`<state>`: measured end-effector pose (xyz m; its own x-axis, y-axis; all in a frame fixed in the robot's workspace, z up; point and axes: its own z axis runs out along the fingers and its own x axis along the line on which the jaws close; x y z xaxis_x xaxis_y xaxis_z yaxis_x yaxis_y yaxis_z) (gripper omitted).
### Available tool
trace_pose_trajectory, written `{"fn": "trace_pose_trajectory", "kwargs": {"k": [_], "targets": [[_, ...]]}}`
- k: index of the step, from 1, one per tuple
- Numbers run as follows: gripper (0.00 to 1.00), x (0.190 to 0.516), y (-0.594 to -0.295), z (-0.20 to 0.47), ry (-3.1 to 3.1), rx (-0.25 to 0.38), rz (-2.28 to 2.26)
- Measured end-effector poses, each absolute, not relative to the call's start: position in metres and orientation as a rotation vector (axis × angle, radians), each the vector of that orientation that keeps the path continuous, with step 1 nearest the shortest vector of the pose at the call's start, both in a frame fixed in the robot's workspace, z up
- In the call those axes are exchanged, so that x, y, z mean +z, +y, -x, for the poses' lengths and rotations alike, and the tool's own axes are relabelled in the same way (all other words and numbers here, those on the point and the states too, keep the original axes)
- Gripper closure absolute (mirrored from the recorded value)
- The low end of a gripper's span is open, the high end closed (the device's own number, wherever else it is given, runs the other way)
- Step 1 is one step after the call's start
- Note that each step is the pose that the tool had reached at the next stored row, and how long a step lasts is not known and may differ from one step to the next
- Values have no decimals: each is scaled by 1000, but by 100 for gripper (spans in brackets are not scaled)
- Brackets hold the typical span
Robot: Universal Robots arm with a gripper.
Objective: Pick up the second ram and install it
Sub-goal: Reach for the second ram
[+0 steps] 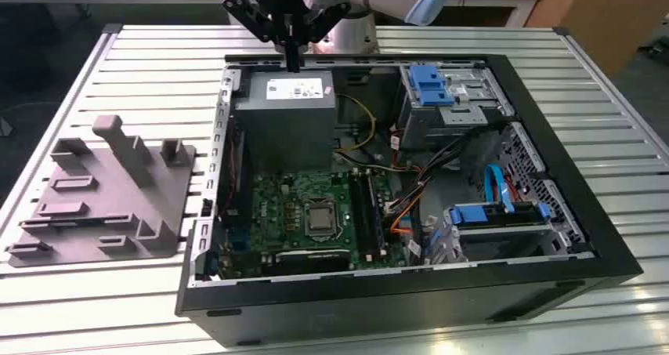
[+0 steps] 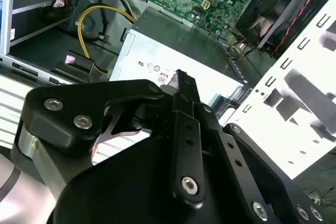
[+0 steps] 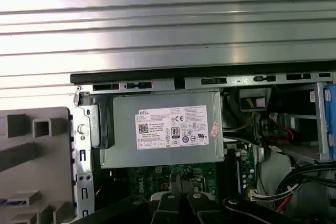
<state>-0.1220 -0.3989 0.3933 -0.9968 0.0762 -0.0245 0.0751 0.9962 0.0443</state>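
One arm, pre-pick step by my read. Your black linkage gripper point(image 1: 291, 51) hangs over the grey metal power-supply box point(image 1: 282, 104) inside the open black PC case point(image 1: 585, 253). Its fingers are pinched together on nothing. Pick not done yet, nor install. Black slots point(image 1: 366, 206) on the green motherboard point(image 1: 298, 206) lie well apart from the gripper. Seating calls for you to get stick parallel w/ slot, then press straight.
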Motion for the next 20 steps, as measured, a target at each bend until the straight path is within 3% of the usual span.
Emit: {"fn": "trace_pose_trajectory", "kwargs": {"k": [20], "targets": [[89,393,-399,133,3112,68,-118]]}}
